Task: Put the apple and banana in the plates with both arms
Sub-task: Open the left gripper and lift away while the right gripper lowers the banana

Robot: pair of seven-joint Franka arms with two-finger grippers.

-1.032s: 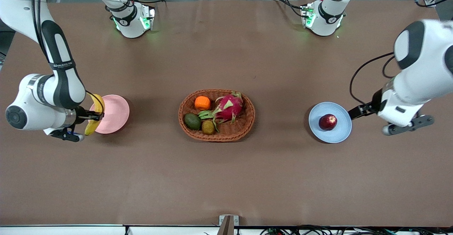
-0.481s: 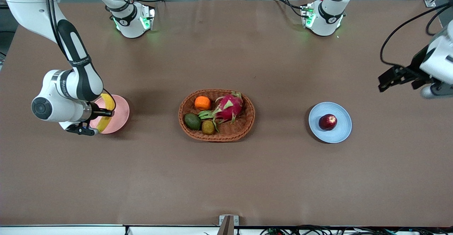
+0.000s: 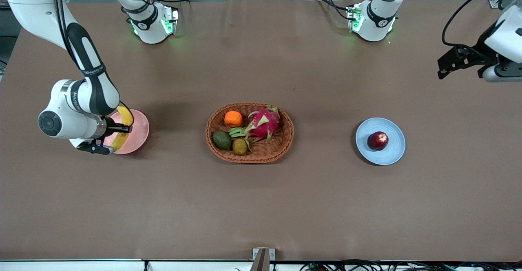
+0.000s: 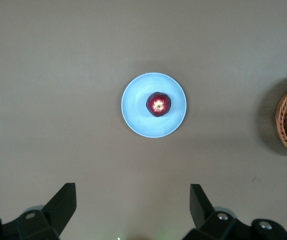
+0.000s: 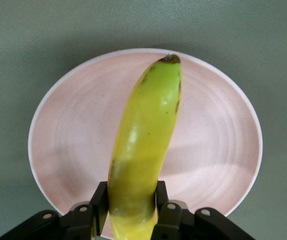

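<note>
We record a brown counter [image 3: 261, 205] bearing a basket [image 3: 249, 156] of fruit, with grey floor along its top edge. Right claw [image 5: 129, 210] grips the banana [image 5: 144, 145] over the pink plate [image 5: 218, 150]. Left claw [image 4: 133, 212], spread wide, hangs above the left arm's end; the apple [image 3: 377, 140] sits on the blue plate [image 3: 393, 150].

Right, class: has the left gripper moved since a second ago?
Yes. The left gripper was beside the blue plate; it has pulled away toward the robots' bases and the left arm's end, open over bare table.
</note>
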